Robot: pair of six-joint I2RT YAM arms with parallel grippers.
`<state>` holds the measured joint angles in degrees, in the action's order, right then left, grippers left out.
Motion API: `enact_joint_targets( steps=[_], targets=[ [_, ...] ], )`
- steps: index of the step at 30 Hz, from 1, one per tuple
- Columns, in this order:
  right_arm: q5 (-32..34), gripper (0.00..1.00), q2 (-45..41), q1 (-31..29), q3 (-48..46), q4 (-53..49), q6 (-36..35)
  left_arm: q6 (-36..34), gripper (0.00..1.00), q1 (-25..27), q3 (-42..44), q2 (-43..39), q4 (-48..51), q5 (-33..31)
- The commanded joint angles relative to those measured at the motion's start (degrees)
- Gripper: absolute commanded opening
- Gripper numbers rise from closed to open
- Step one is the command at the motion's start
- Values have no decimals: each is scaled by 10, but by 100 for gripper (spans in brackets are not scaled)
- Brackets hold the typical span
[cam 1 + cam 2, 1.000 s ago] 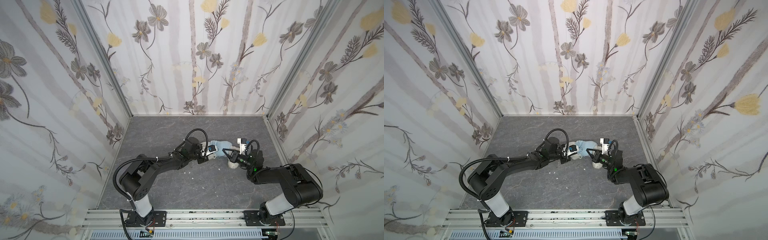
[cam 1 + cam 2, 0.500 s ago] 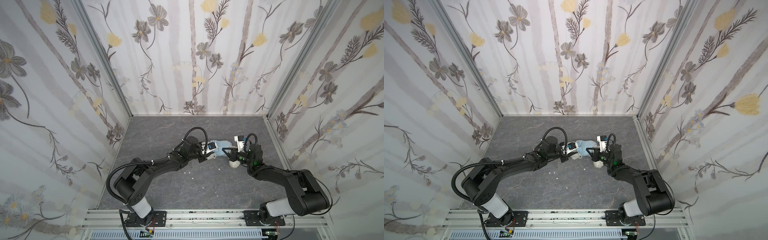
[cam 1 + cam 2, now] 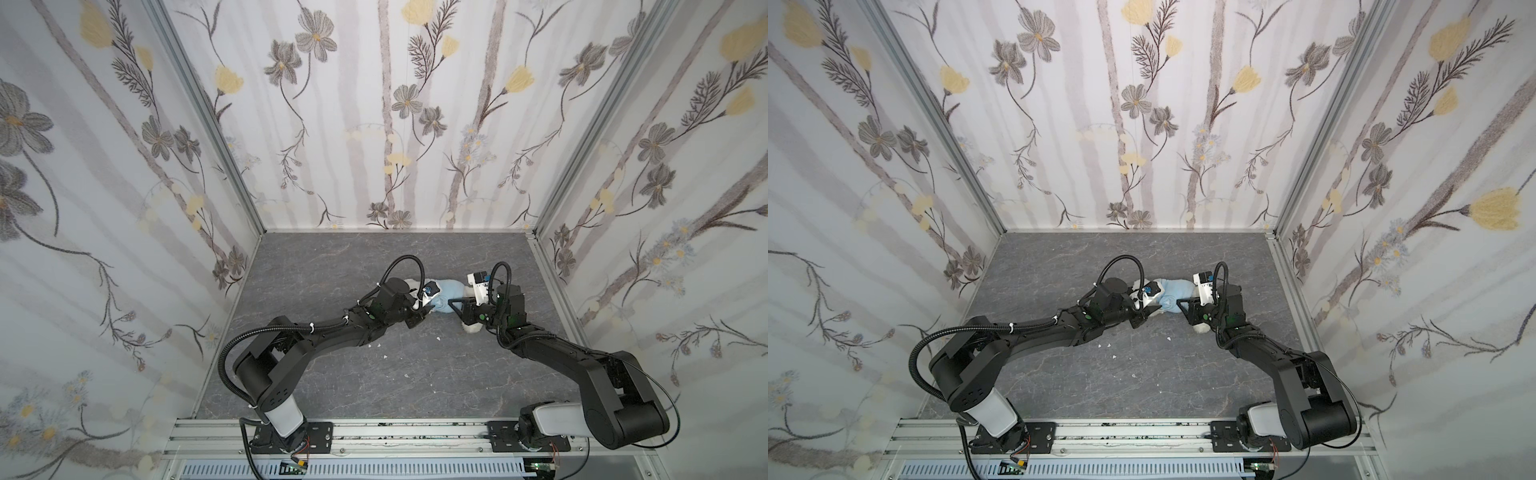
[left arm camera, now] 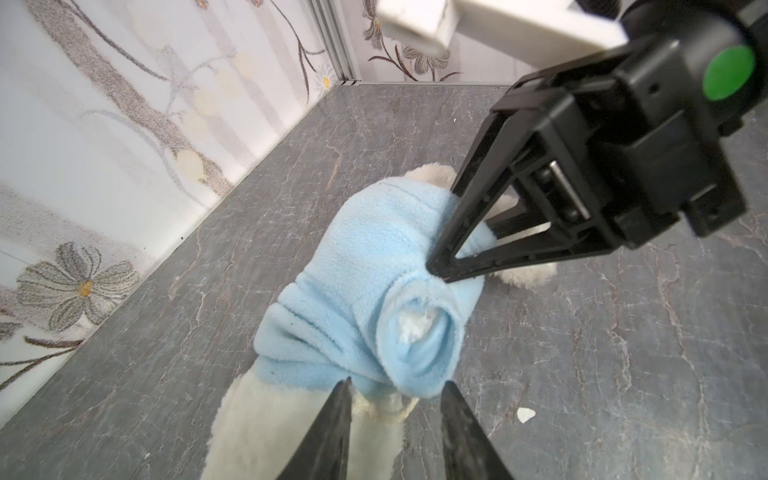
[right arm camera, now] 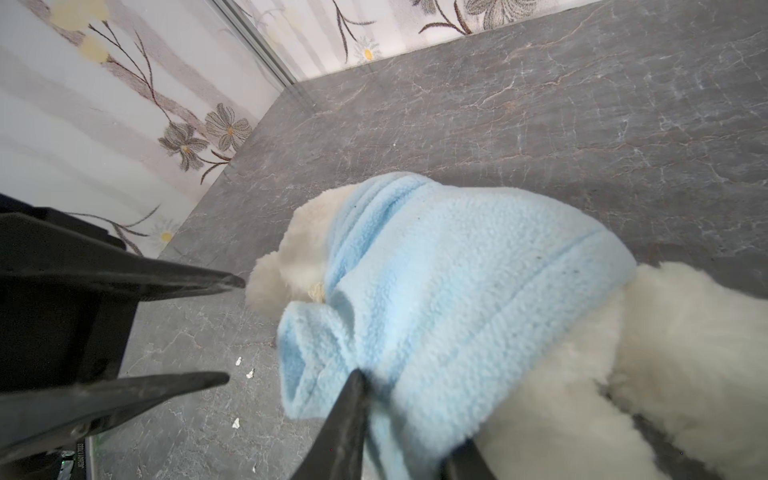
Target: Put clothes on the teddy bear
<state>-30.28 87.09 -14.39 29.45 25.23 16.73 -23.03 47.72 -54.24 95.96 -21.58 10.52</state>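
The teddy bear [image 3: 472, 328] lies on its side on the grey floor, wearing the light-blue hoodie [image 3: 446, 296]; both top views show its white head to the left and its legs [image 3: 1200, 328] to the right. My left gripper [image 4: 397, 384] is open at the neck end. Its tips straddle a bit of white fur just short of the empty-looking sleeve [image 4: 419, 332], and the right wrist view shows that gripper [image 5: 237, 330] gaping. My right gripper [image 5: 409, 415] is at the hoodie's lower hem [image 4: 457, 232], jaws apart, with fleece bulging between its fingers [image 5: 353, 399].
Small white crumbs [image 3: 384, 356] dot the floor [image 3: 374, 382] in front of the bear. Flowered walls [image 3: 124, 249] close in the left, back and right. An aluminium rail [image 3: 415, 432] carrying both arm bases runs along the front edge.
Both grippers have opened from shut over the last second. Both grippers have stayed nearly in place; the bear has barely shifted.
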Motion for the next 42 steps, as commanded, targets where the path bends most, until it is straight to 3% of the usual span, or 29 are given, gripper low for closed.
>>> enact_joint_targets(
  steps=[1,4,7,11,17,19,21,23,26,31,34,37,39,42],
  targets=[
    [22,25,0,0,3,-15,-17,18,33,17,-6,6,0,-47],
    [25,25,-6,0,-1,-16,-18,24,29,26,-16,22,3,-93],
    [26,25,-9,0,-3,-18,-20,40,32,26,-34,41,10,-130],
    [26,25,-9,0,-4,-15,-22,50,36,26,-59,69,20,-103],
    [-11,25,-4,-1,1,19,4,50,34,26,-94,111,25,-66],
    [-36,24,-1,-3,3,43,24,49,21,26,-115,129,32,-81],
    [-57,19,-1,-6,9,48,39,54,0,23,-139,134,60,-99],
    [-73,12,-16,-9,8,39,53,67,0,19,-148,114,106,-105],
    [-93,8,-65,-30,-16,45,105,82,0,12,-108,27,159,-114],
    [-64,13,-119,-144,-53,148,263,78,0,-13,-65,-106,274,-60],
    [-2,10,-135,-201,-90,254,372,66,0,-18,-62,-148,367,-62],
    [104,13,-127,-248,-130,349,482,70,0,-33,-53,-179,388,-99],
    [176,15,-102,-257,-158,412,536,70,31,-50,-59,-176,386,-109],
    [222,18,-46,-229,-166,425,541,88,45,-61,-83,-140,374,-178]
  ],
)
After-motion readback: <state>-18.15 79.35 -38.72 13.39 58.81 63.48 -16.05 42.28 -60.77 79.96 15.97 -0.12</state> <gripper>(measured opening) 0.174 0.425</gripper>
